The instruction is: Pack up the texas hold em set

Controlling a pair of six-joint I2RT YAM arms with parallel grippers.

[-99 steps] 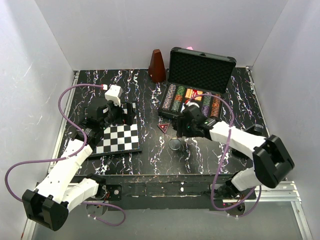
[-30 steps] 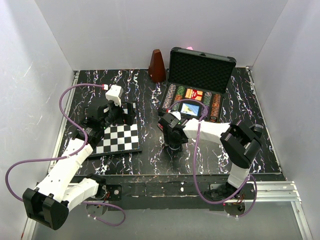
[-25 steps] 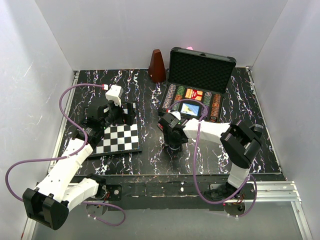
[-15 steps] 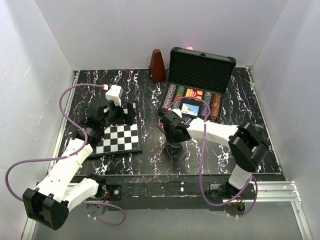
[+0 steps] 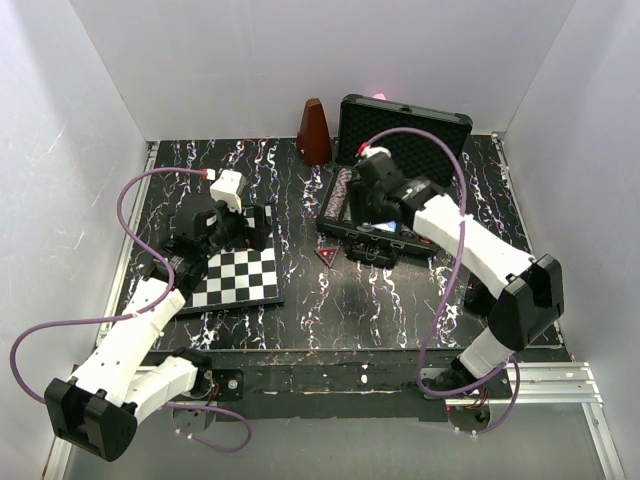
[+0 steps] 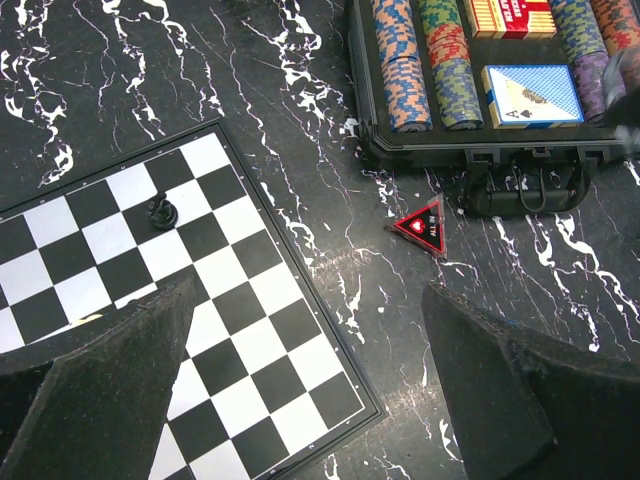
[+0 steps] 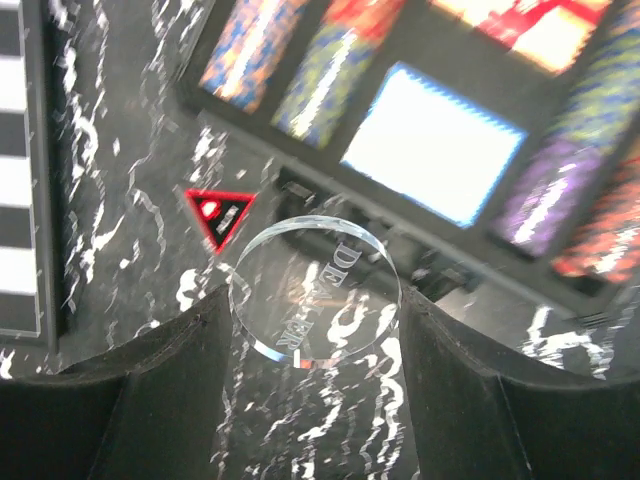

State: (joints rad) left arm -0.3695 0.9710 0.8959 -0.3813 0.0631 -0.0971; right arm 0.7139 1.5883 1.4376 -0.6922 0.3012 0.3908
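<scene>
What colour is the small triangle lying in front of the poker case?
The triangle is red and black, clearest in the left wrist view.

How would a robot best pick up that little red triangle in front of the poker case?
Probably from straight above, pinching the red triangle by its outer edges: it lies flat on the table, apart from the case, so only the edges offer grip.

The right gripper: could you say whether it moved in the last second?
Yes: the right gripper moved toward the back wall, from the table in front of the black case to above it.
</scene>
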